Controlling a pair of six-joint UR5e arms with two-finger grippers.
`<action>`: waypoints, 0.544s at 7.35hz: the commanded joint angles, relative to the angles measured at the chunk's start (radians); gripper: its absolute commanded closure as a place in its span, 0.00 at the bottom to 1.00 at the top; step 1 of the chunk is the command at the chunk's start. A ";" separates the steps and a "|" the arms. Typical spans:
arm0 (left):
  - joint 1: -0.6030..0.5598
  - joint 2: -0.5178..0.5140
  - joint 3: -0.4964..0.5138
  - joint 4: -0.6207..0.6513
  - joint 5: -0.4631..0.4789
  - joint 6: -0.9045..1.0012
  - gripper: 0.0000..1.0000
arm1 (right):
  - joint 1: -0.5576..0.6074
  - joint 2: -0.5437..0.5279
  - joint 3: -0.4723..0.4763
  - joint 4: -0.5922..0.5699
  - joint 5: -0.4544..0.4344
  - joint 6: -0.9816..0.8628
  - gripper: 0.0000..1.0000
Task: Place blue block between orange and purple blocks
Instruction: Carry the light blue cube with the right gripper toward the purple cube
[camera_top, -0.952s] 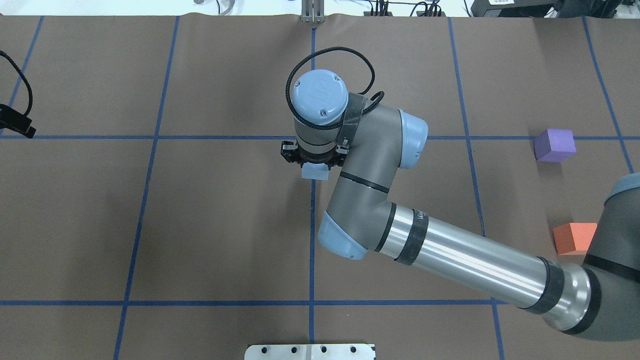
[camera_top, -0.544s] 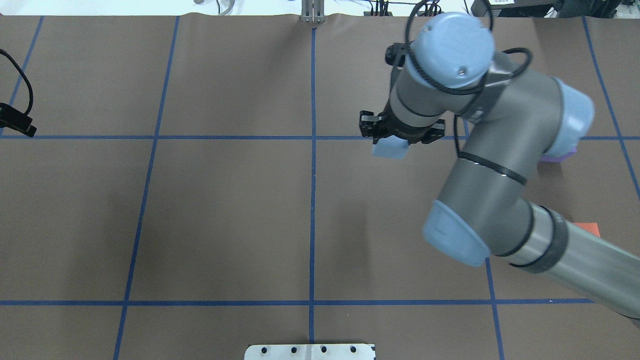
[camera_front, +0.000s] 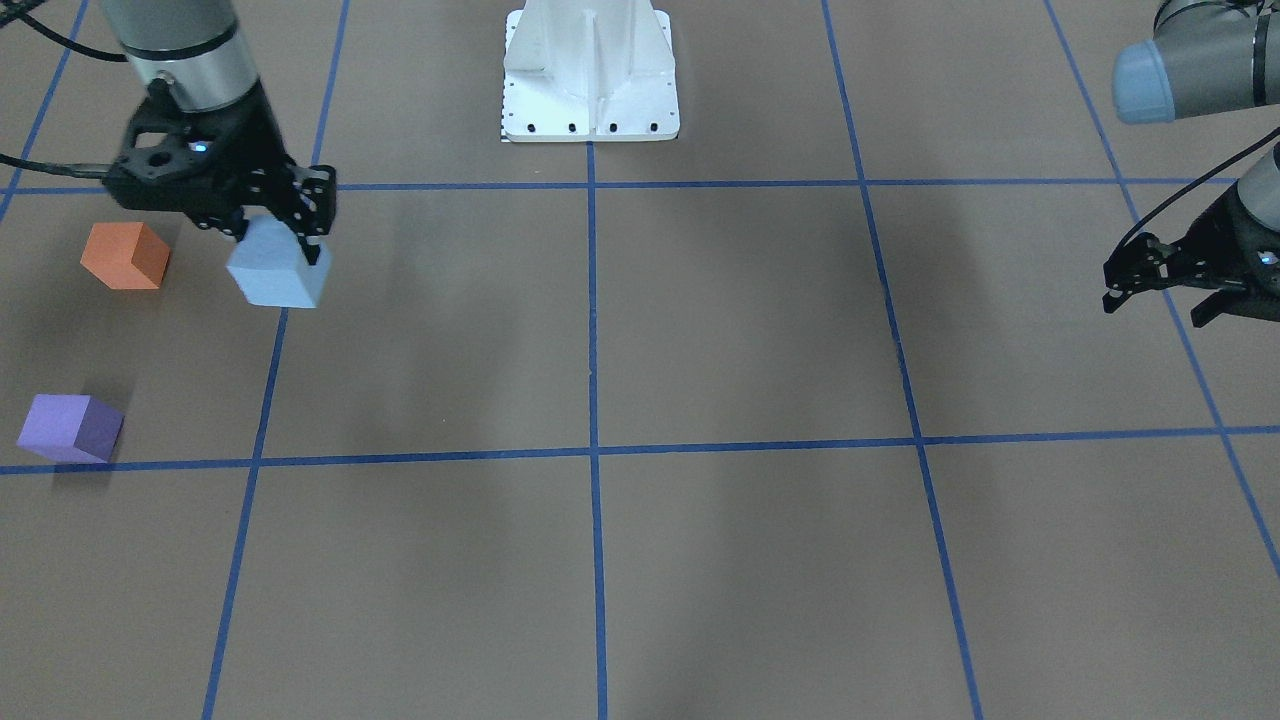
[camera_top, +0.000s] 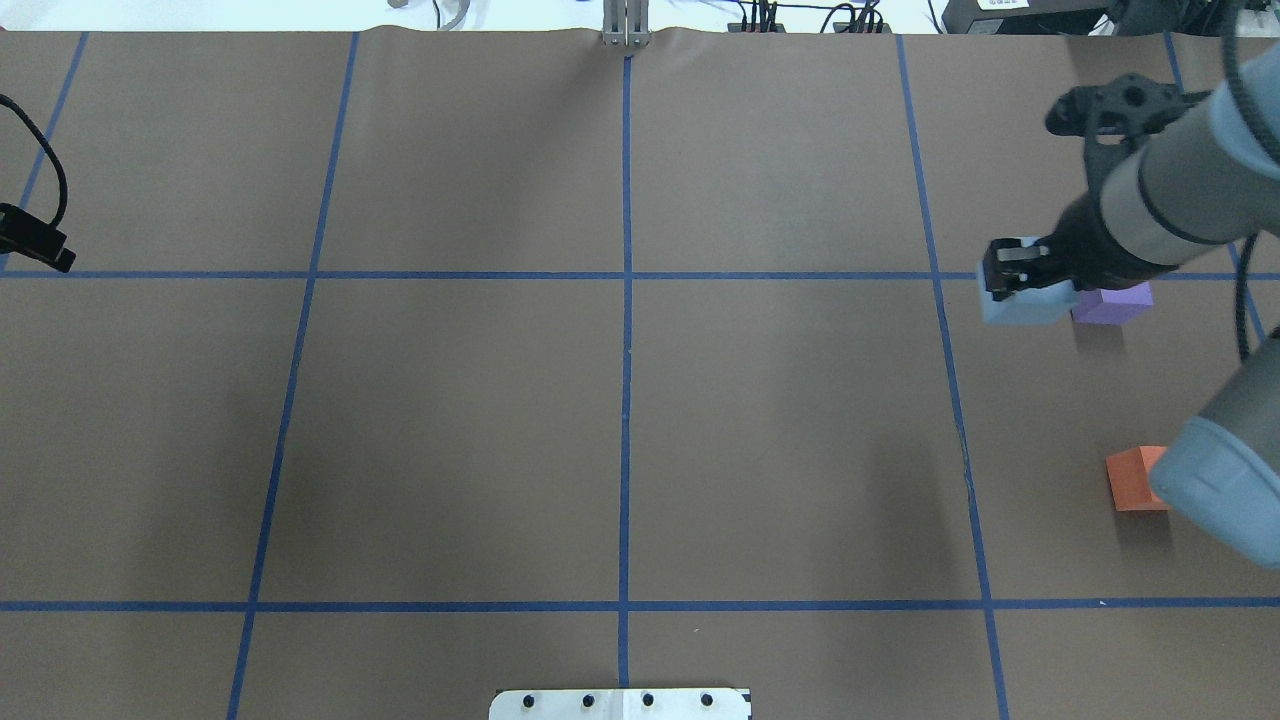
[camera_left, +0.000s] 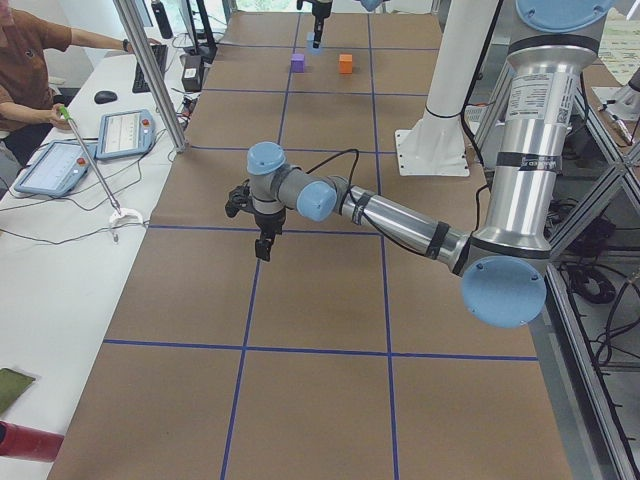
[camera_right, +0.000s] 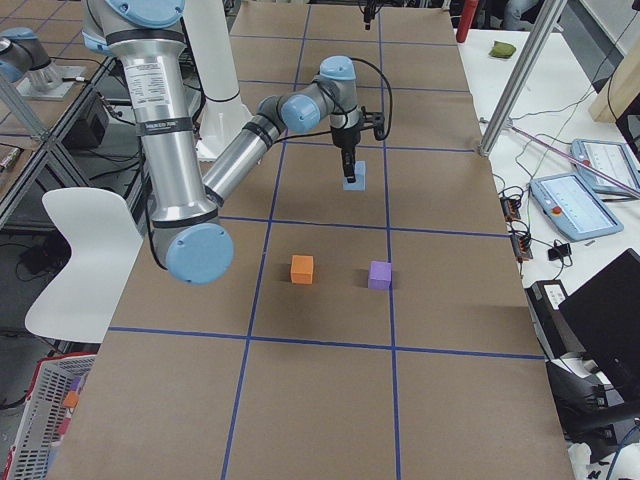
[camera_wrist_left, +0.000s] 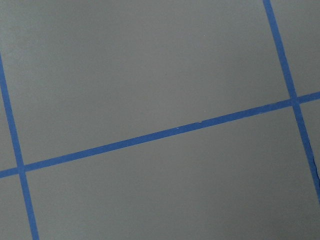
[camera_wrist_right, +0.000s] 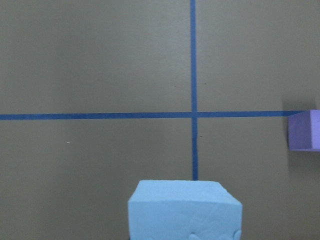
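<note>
Right gripper (camera_front: 280, 243) — jaws clamped on the blue block (camera_front: 275, 268), which hangs clear of the table (camera_front: 700, 330), on the table-centre side of the purple block (camera_front: 70, 428). Orange block (camera_front: 125, 256) lies robot-side of the purple block, apart. Left gripper (camera_front: 1155, 303) — jaws spread, empty, well apart from the purple block.

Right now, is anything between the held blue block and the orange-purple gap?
Nothing visible. The right hand holds the blue block; only bare table lies between orange block and purple block.
</note>
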 joint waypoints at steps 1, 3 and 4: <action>0.000 0.002 -0.008 0.000 -0.002 -0.005 0.00 | 0.060 -0.284 -0.102 0.399 0.066 -0.060 1.00; 0.003 0.002 -0.006 0.000 0.004 -0.005 0.00 | 0.075 -0.295 -0.277 0.589 0.099 -0.058 1.00; 0.003 0.002 -0.006 0.000 0.004 -0.005 0.00 | 0.075 -0.293 -0.296 0.590 0.097 -0.057 1.00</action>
